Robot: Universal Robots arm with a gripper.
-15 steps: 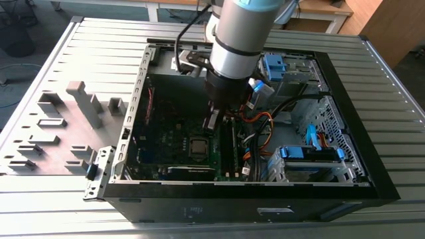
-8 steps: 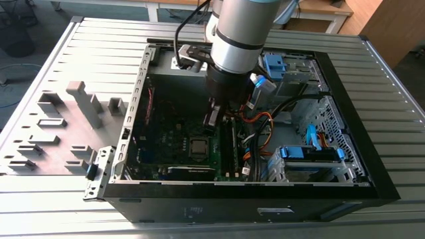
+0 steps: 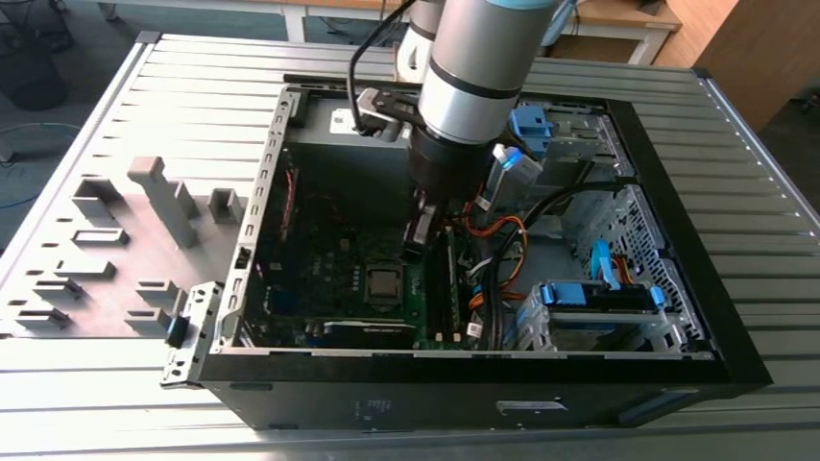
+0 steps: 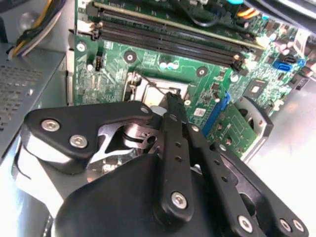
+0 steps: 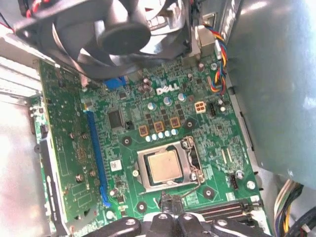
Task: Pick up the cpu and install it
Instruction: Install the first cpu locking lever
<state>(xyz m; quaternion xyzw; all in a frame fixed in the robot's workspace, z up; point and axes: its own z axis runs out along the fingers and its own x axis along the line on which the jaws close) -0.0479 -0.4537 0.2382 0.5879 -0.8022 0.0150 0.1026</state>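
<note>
While cpu (image 5: 165, 167) sits socketed, arm (image 3: 468, 67) hangs vertical above.

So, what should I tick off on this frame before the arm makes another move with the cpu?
1. Small flat square silver-grey cpu lies in the socket on the green motherboard: ok.
2. Cpu looks flat and square to the socket in the first wrist view: ok.
3. Gripper is apart from the cpu, hanging beside the socket on the side of the long black memory sticks: ok.
4. Hinged metal socket frame latched down over the cpu: cannot tell.
5. Memory sticks stand in their slots, not touched by the gripper: ok.
</note>
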